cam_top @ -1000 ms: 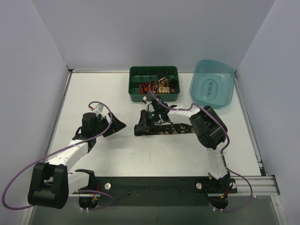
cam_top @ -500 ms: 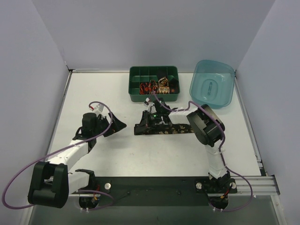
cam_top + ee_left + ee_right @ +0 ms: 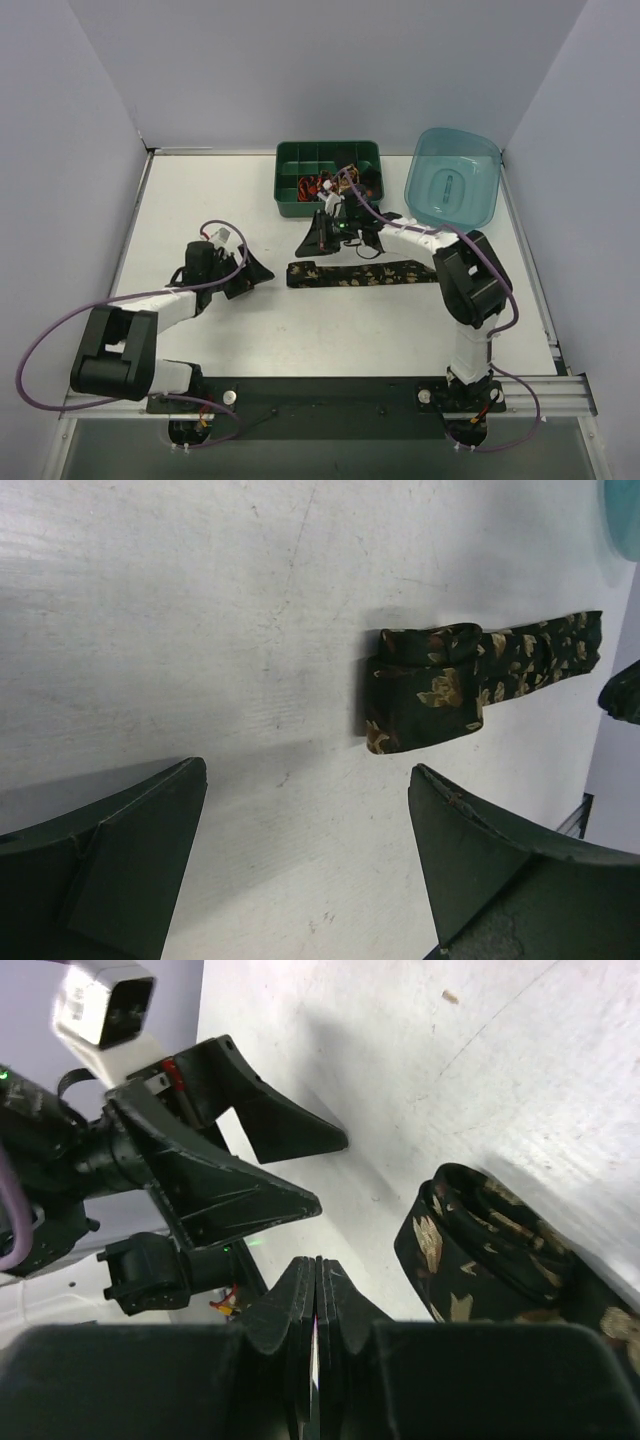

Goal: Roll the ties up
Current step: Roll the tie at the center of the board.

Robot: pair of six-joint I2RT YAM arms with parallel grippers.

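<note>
Just ahead of the left end effector (image 3: 254,271), its fingers spread wide, a long tie (image 3: 360,273) lies flat on the counter (image 3: 200,200), the end nearest it folded over into the start of a coil. Beyond the strip the right end effector (image 3: 308,246) hovers, fingers pressed together on nothing, with the tray (image 3: 300,150) of rolled ties (image 3: 318,186) behind it. Rolling looks barely begun; the next move likely calls for pinching that folded end and turning it along the strip.

The left gripper (image 3: 252,268) is extended forward and to the right, held low, jaws spread wide. The right gripper (image 3: 318,238) reaches leftward, jaws closed together, empty.
</note>
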